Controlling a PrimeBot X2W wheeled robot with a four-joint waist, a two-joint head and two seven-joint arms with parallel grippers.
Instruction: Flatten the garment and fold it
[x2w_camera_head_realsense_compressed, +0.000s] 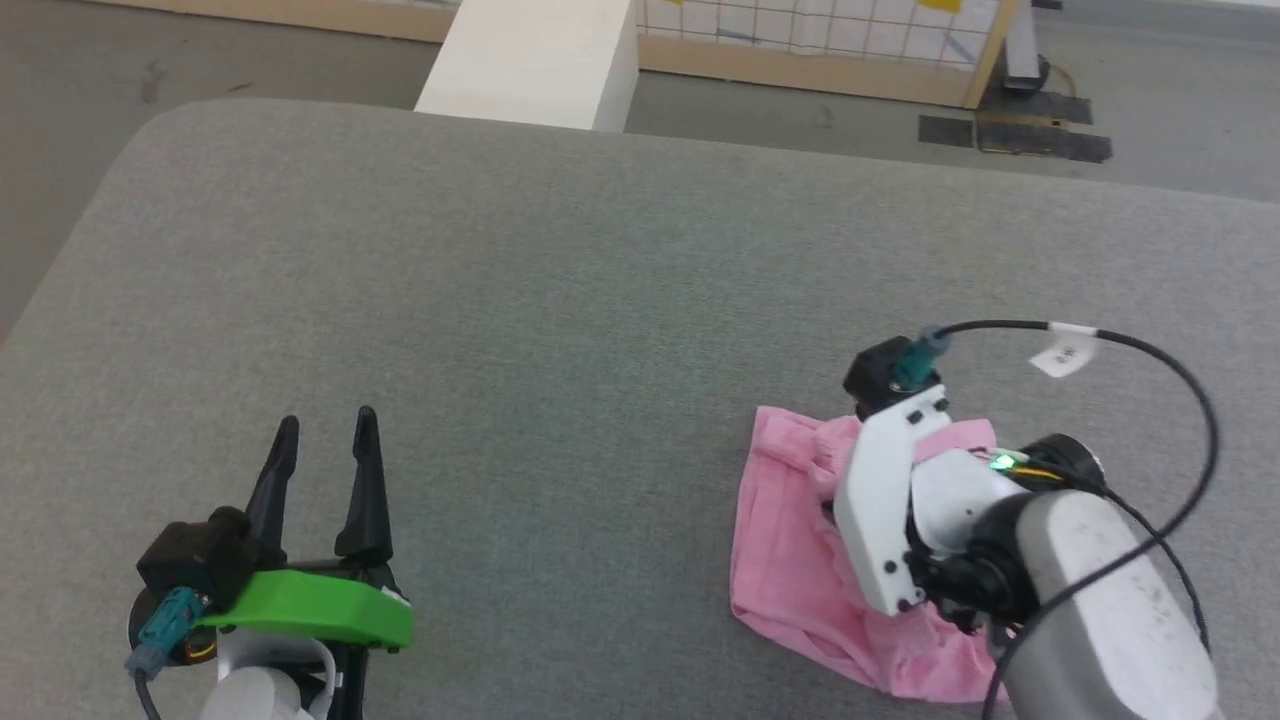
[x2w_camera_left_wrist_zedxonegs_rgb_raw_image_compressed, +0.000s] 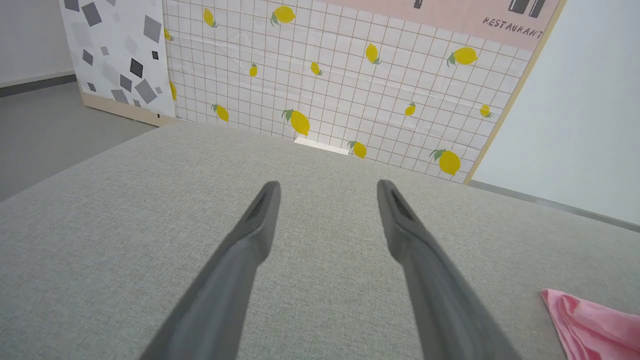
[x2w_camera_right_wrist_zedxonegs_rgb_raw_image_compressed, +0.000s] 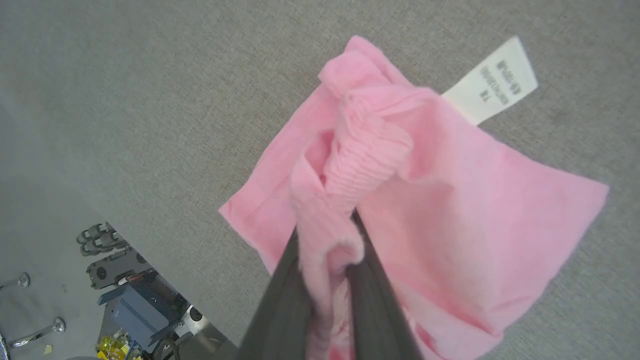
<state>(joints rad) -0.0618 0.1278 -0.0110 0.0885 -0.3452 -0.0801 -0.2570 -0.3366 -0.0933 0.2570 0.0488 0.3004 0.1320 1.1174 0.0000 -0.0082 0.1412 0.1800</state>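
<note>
Grey surface (x2w_camera_head_realsense_compressed: 560, 300): garment (x2w_camera_head_realsense_compressed: 790, 540) lies bunched at its near right, not yet flattened, no fold made. Right gripper (x2w_camera_right_wrist_zedxonegs_rgb_raw_image_compressed: 326, 227) pinches a gathered hem. Left gripper (x2w_camera_head_realsense_compressed: 327, 416) hangs spread and empty, well apart. Label (x2w_camera_right_wrist_zedxonegs_rgb_raw_image_compressed: 492, 80) exposed.

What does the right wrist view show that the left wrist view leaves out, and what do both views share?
Right wrist view's own: the right gripper shut on a bunched, gathered fold of the pink garment, the garment's white label, and equipment on the floor. Left wrist view's own: the left gripper open above the grey surface, with a lemon-patterned wall panel behind. Shared: the grey surface and the garment, of which the left wrist view catches a corner at its lower right.
</note>
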